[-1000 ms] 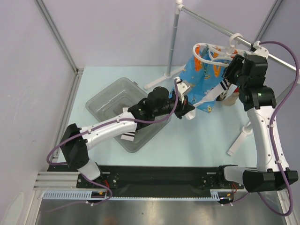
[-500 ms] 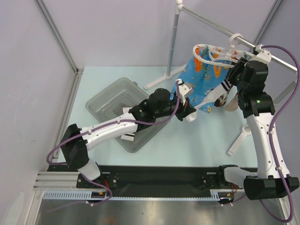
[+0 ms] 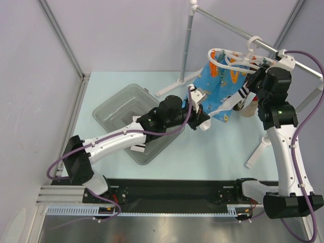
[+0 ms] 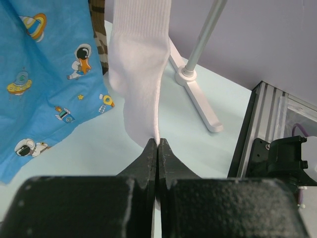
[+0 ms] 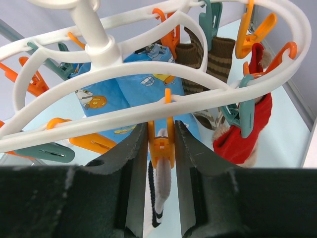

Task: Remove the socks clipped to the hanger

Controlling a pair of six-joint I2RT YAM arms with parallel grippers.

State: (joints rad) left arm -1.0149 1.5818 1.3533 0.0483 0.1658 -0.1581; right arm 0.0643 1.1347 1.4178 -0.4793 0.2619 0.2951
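The white hanger (image 3: 230, 53) hangs by its hook from the silver rail. A bright blue printed cloth hangs from it, and also shows in the left wrist view (image 4: 44, 74). My left gripper (image 3: 205, 117) is shut on the toe of a white sock (image 4: 138, 64), which stretches up to the hanger. My right gripper (image 5: 161, 131) is closed against both sides of the orange clip (image 5: 161, 146) that grips that sock's black-striped cuff (image 5: 161, 188). A brown-striped sock (image 5: 208, 54) and a sock with a red patch (image 5: 242, 134) are clipped to the right.
A clear grey plastic bin (image 3: 121, 114) sits on the table under my left arm. The silver rail (image 3: 228, 28) crosses the back on an upright post with white feet (image 3: 255, 152), and one foot shows in the left wrist view (image 4: 193, 84). Frame walls stand at left and behind.
My right wrist has shifted a little right and up at the hanger, and the hanger ring has swung slightly with it. My left gripper still holds the white sock's toe.
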